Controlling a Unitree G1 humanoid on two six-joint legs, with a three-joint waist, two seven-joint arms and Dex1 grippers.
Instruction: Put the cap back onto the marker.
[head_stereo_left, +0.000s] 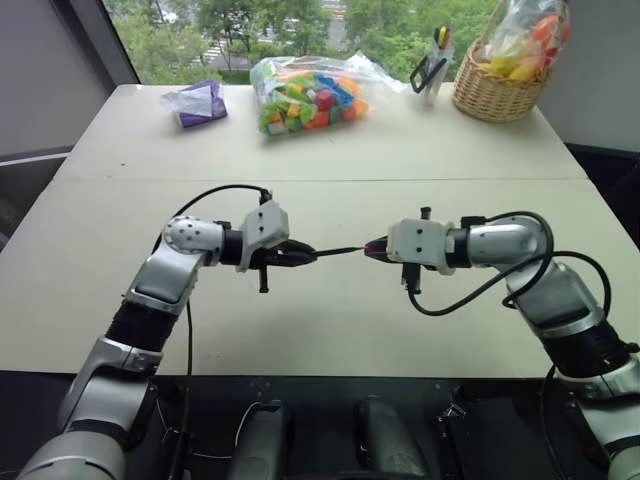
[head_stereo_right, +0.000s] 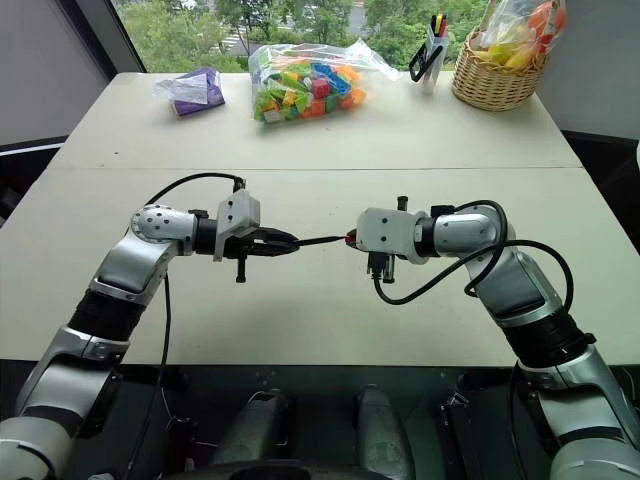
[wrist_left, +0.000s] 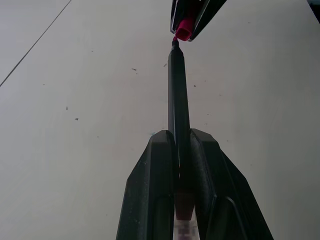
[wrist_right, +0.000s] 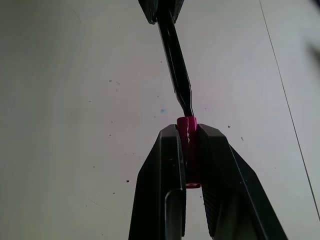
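Over the worktop I have the marker level between my two claws: left claw on its left, right claw with the cap on its right. Behind the marker lies a bag of blocks; a basket stands right of the bag, and a small packet left of it.

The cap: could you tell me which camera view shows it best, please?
Right wrist view: the cap sits large between the right gripper fingers. Left wrist view shows its open end; eye views, a red speck.
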